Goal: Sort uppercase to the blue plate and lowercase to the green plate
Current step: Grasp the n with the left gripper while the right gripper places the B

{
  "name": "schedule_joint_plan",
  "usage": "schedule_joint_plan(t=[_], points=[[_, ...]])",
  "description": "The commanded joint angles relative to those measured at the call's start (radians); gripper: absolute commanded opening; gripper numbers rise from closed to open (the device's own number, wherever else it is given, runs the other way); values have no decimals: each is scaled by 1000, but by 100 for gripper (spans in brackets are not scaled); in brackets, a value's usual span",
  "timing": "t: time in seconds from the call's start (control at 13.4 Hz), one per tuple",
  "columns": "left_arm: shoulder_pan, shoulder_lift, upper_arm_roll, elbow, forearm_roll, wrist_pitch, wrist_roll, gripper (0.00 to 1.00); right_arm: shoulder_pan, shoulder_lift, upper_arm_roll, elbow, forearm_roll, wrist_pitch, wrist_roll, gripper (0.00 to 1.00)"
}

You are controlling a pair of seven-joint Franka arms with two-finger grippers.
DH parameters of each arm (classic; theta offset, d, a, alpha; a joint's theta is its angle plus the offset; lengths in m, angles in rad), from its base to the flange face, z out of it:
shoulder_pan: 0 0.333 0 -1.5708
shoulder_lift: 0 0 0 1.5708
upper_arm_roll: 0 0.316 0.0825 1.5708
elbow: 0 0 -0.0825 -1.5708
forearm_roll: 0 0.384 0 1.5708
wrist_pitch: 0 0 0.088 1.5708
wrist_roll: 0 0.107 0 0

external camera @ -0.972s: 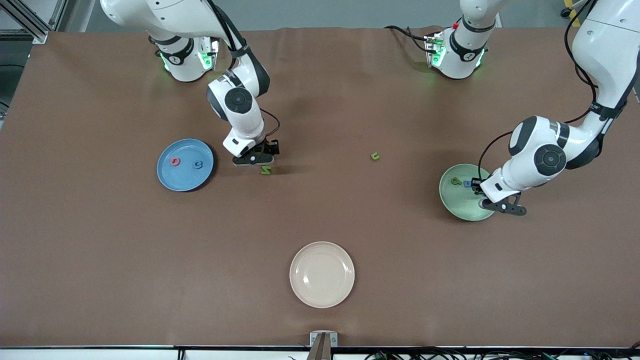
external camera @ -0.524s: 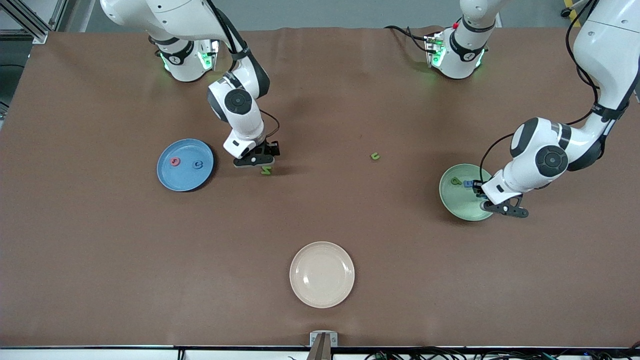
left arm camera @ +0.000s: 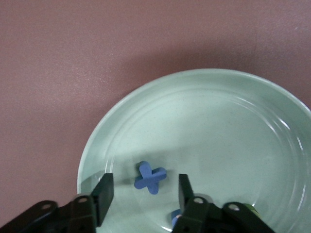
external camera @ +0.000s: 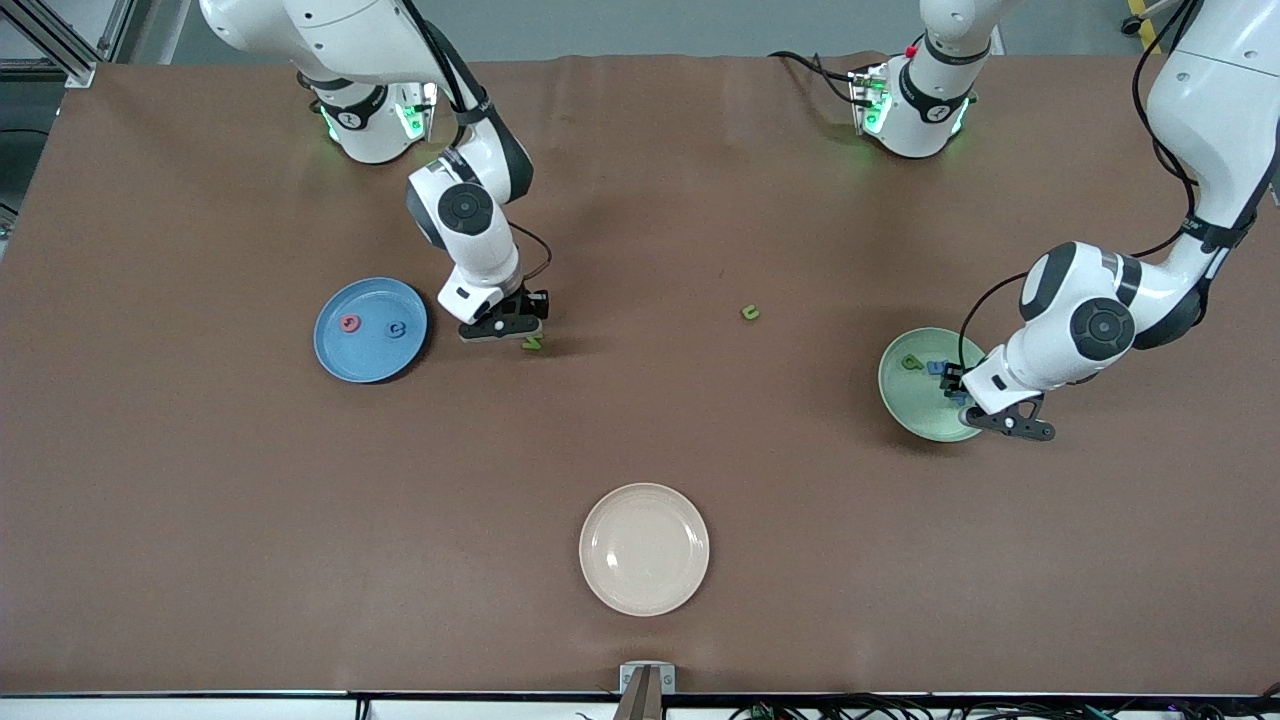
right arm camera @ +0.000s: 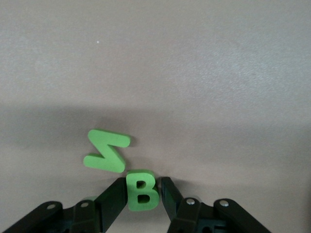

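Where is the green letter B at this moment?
The green B is pinched in the right gripper, just above the table beside the green N, close to the blue plate.

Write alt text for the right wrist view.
The right gripper pinches a green foam letter B between its black fingers just above the brown table. A green letter N lies flat on the table right beside the B.
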Motion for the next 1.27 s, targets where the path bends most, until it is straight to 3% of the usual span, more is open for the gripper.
schedule_joint_plan(t=[0.0, 0.07, 0.15, 0.3, 0.52, 0.9, 1.2], points=[[-3, -10, -32, 10, 27, -12, -90, 100, -32, 11, 4, -9, -4, 7, -21, 23], [-3, -24, -58, 4, 27, -19, -149, 100, -42, 11, 4, -9, -4, 4, -19, 8], [-4, -44, -87, 1, 36, -36, -230, 100, -54, 9, 4, -9, -4, -2, -21, 0], [-3, -47, -153, 1, 40, -72, -366, 100, -84, -5, 4, -9, -4, -43, -42, 0], [-39, -40, -251, 4, 40, -89, -659, 100, -135, -99, 4, -6, -4, -216, -88, 0], [-211, -29, -255, 8, 25, -87, -1110, 100, -253, -268, -1, 1, -4, -465, -237, 0], [-317, 3, -250, -4, 33, -81, -1457, 100, -397, -275, -3, -3, -27, -521, -349, 3]])
